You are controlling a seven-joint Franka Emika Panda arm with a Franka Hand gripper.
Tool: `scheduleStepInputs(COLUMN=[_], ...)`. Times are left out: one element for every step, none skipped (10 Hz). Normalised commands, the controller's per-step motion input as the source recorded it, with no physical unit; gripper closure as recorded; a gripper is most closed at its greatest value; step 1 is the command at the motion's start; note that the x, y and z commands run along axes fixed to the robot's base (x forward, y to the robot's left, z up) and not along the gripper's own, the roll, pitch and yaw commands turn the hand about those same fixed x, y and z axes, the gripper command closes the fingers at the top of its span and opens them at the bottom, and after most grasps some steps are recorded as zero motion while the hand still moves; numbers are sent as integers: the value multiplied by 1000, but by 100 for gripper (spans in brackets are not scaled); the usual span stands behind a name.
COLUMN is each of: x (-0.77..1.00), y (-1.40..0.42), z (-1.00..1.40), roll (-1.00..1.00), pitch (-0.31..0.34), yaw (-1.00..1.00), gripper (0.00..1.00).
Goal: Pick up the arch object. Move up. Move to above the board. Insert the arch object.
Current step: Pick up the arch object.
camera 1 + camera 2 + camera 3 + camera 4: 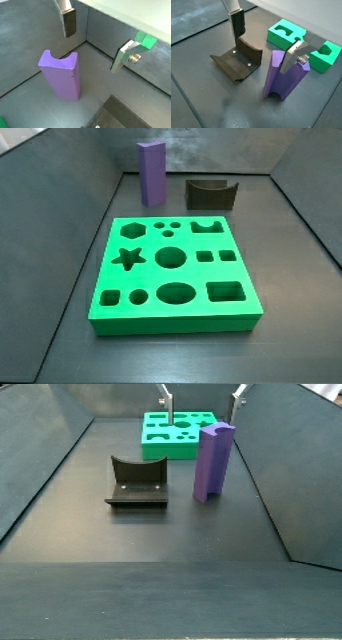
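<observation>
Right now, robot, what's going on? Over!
Gripper open, above the floor, holding nothing. Arch object upright on floor, not yet picked. Board waiting, holes empty. Fixture beside the arch object, not touching it.

I see even, soft light, faint shadows on the tabletop (80,534); the hand (97,42) looks slightly blurred.

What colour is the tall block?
Purple; the tall block shows best in a side view, gripper above it.

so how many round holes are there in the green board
6. On the board: three small ones at the far edge, a bigger one in the centre, two ovals nearer. Gripper stands open above the purple block.
</observation>
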Motion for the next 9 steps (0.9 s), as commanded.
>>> scheduleStepInputs(x=[-209,-454,-406,-200,-171,-151,-51,-126,-109], y=[-9,-520,-363,-189,-149,-177,-249,-349,-360], z=[0,-163,-291,-214,-166,-114,-69,-97,-171], roll=[94,214,111,69,137,114,96,197,183], pitch=[-14,-31,-119,-67,-54,-59,-57,-19,-27], yaw=[9,0,774,929,877,871,806,603,569], gripper=[0,0,0,0,0,0,0,0,0])
